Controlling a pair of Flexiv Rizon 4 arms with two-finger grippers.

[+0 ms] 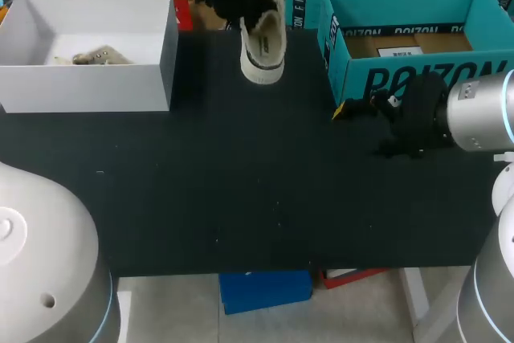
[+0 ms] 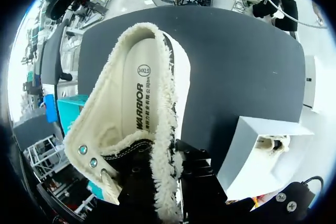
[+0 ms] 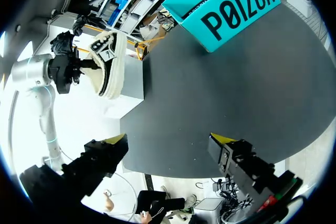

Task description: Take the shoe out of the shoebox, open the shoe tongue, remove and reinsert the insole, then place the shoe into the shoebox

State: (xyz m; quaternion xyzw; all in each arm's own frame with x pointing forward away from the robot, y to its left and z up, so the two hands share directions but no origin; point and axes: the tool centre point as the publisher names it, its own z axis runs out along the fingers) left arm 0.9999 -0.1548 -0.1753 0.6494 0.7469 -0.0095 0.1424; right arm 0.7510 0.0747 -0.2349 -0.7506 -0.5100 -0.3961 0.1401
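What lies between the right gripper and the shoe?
Only bare black table. The right wrist view shows nothing between the open right gripper and the shoe held aloft.

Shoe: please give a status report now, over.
Left claw shut on shoe, held up above table. Right claw open, holding nothing. Right arm sits by shoebox front wall, not over its opening.
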